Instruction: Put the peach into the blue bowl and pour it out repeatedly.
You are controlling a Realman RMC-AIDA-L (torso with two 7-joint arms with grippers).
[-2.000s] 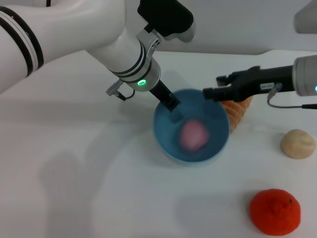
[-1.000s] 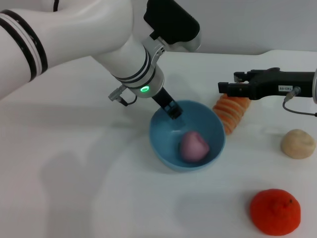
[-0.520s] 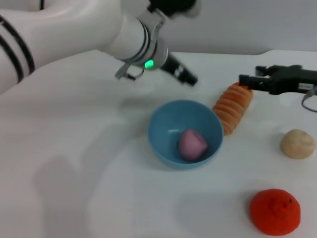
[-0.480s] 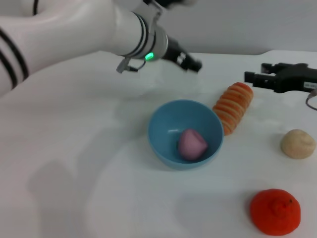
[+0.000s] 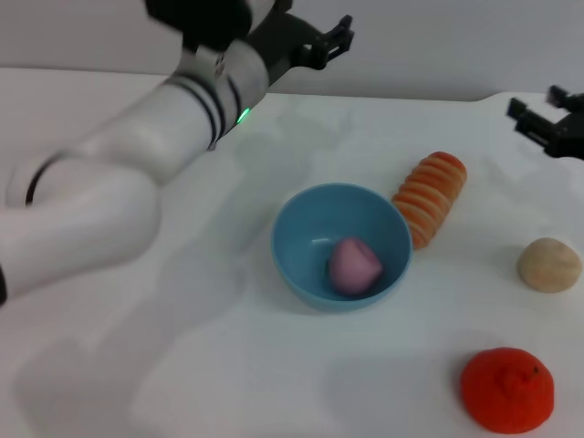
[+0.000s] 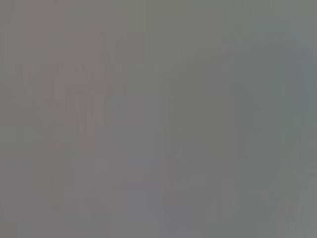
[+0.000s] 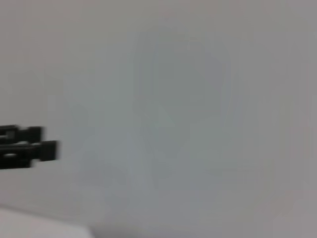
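Note:
The blue bowl point(image 5: 310, 230) stands upright in the middle of the white table. The pink-mauve peach point(image 5: 354, 265) lies inside it, toward the right side of its bottom. My left gripper point(image 5: 339, 35) is raised well above and behind the bowl, near the back wall, open and holding nothing. At the far right edge of the head view, my right gripper point(image 5: 538, 102) hangs open and empty, clear of the bowl. The left wrist view shows only a flat grey blur.
An orange ridged toy point(image 5: 429, 198) lies just right of the bowl, almost touching its rim. A beige ball point(image 5: 549, 265) sits farther right, and a bright orange bumpy fruit point(image 5: 506, 390) lies at the front right. The table's back edge meets the wall.
The left gripper has let go of the bowl's rim and risen up and back. The right gripper has drawn off to the right. The bowl settled upright with the peach still inside.

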